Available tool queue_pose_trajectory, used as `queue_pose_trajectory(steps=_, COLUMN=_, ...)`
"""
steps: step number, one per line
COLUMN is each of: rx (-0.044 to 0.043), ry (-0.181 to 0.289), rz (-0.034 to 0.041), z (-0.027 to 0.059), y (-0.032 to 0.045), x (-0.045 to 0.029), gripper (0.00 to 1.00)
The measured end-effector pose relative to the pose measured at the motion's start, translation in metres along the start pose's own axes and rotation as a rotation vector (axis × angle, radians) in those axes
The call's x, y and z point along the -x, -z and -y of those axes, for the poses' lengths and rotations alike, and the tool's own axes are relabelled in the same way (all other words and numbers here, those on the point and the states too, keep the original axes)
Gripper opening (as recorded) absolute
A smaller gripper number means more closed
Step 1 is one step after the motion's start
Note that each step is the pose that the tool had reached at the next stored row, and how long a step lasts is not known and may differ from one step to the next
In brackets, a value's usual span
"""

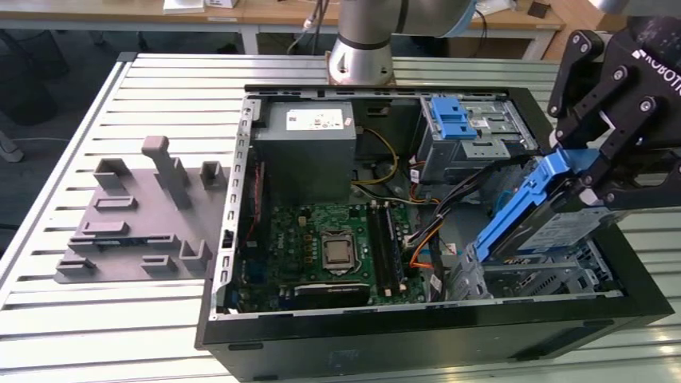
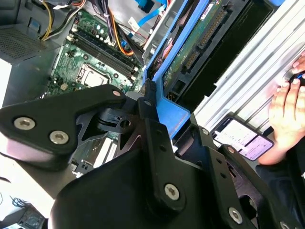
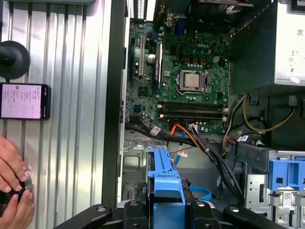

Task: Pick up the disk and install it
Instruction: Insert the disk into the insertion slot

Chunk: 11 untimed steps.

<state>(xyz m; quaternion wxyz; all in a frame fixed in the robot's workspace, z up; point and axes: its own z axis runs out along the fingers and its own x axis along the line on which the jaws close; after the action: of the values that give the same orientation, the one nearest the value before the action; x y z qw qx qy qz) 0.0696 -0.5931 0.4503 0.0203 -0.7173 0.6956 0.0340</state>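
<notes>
My gripper is shut on the disk, a flat silver drive with blue side rails. In the exterior view the disk hangs steeply tilted, its lower end down inside the open computer case at the exterior view's right, just above the empty metal drive bay. The second wrist view looks at the disk's green circuit-board underside and one blue rail between the black fingers. The disk's blue rail end sits in the gripper in the first wrist view.
Inside the case are the motherboard, a grey power supply box, a perforated cage with a blue latch and loose cables. A grey fixture lies on the slatted table. A person's hand and a phone are beside the case.
</notes>
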Motion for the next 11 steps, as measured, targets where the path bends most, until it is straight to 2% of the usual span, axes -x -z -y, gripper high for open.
queue_pose_trajectory(steps=3, rx=0.0, ry=0.0, rz=0.0007, z=0.0034, y=-0.0018, x=0.0001, gripper=0.37)
queue_pose_trajectory(steps=11, rx=-0.0008, ry=-0.009, rz=0.0012, z=0.0057, y=-0.0065, x=0.0043, gripper=0.37)
